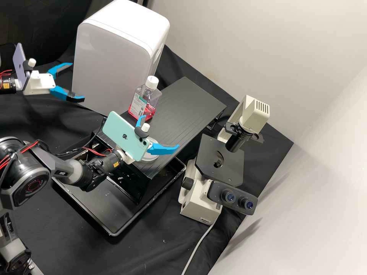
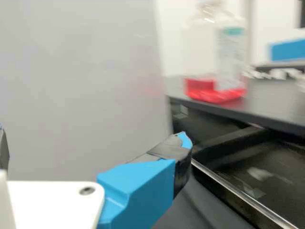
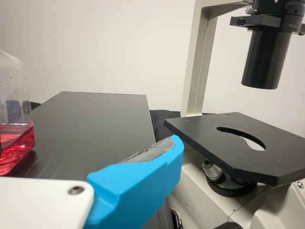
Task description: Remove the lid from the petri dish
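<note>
The dish [image 1: 152, 157] seems to be the pale grey disc at the near edge of the platform [image 1: 187, 107], mostly hidden behind the right gripper [image 1: 160, 131]; its lid cannot be told from its base. The right gripper hangs just above it with its fingers spread wide and nothing between them. One finger points towards the microscope [image 1: 221, 172], and the other rises beside the flask [image 1: 144, 101]. Whether either finger touches the dish cannot be told.

The flask stands upright near the back left of the platform, with a white cap and red liquid in its lower part. The platform is a black ridged slab raised over a dark tray [image 1: 107, 206] on the bench [image 1: 153, 244]. The microscope stands just to the right of the tray, with its black stage level with the platform.

A tall white box [image 1: 114, 49] stands behind the platform. The left gripper [image 1: 76, 81] is held in the air just beside the box's left face, well apart from the dish, its fingers parted and holding nothing.
</note>
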{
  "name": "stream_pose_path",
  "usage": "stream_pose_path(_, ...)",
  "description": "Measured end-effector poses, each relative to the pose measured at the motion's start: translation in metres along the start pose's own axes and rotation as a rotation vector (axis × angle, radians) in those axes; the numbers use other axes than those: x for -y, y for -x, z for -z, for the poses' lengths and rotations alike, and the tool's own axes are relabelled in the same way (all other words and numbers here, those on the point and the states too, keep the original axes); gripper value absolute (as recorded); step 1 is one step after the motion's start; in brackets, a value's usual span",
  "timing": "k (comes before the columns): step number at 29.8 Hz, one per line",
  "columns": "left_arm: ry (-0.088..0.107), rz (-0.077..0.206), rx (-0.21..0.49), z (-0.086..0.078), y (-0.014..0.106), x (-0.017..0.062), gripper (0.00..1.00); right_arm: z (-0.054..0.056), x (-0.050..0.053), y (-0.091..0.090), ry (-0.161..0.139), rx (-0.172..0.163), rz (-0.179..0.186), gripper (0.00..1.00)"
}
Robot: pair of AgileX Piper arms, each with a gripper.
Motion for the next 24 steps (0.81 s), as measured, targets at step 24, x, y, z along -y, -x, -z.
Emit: stream_pose_path(24, -0.022, 0.159, 0.335, -0.049, 0.036, 0.0243, 1.00, 0.000, 0.000, 0.000, 0.000, 0.000, 0.000, 1.00)
